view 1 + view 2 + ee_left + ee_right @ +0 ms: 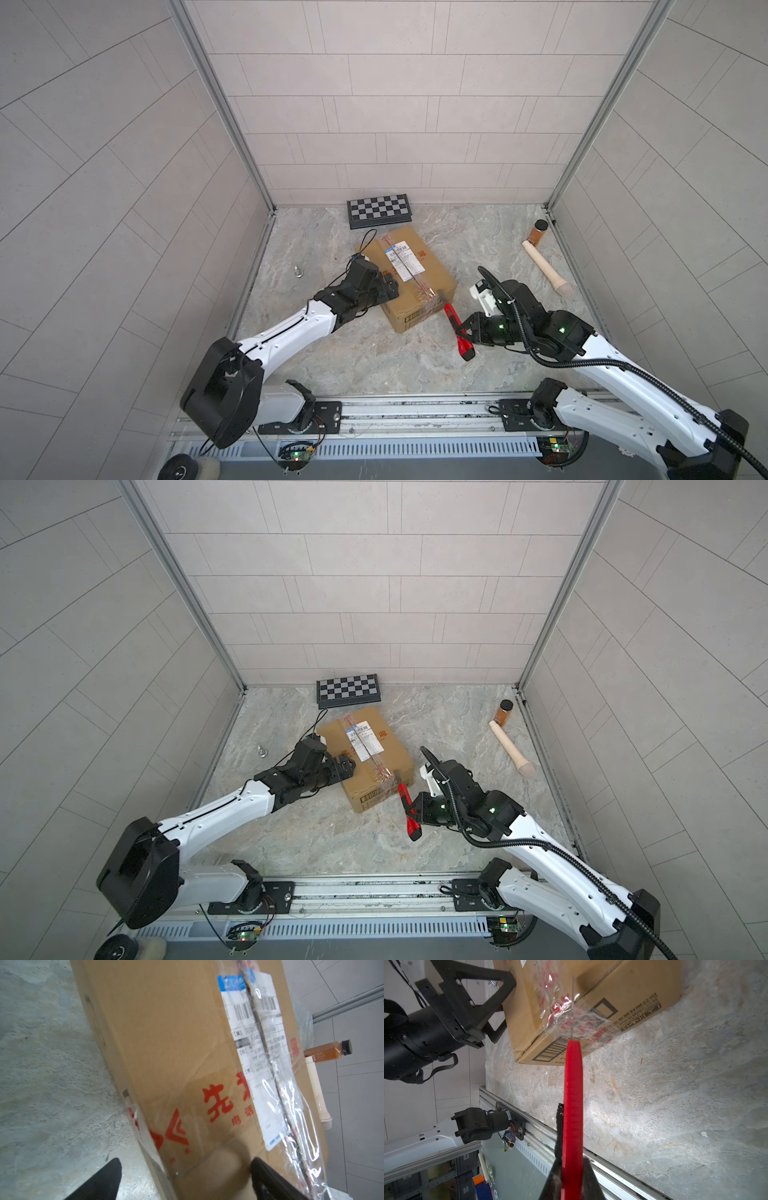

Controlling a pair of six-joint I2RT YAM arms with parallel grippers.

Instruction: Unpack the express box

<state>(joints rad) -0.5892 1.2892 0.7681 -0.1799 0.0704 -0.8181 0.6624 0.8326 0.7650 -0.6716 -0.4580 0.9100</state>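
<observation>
Item: box, flaps down, on the table, just in front of the checkered board.
My left gripper: spread wide at the box's side, grasping nothing; a brace, I judge.
My right gripper: clamped on the red knife, blade at the taped seam, to slit it.

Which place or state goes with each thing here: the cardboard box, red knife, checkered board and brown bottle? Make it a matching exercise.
Things: 1 cardboard box; 2 red knife; 3 checkered board; 4 brown bottle.
Places: A by the far right corner; B gripped in the right tool; C taped, mid-table; D against the back wall.
Pairs: 1-C, 2-B, 3-D, 4-A.
</observation>
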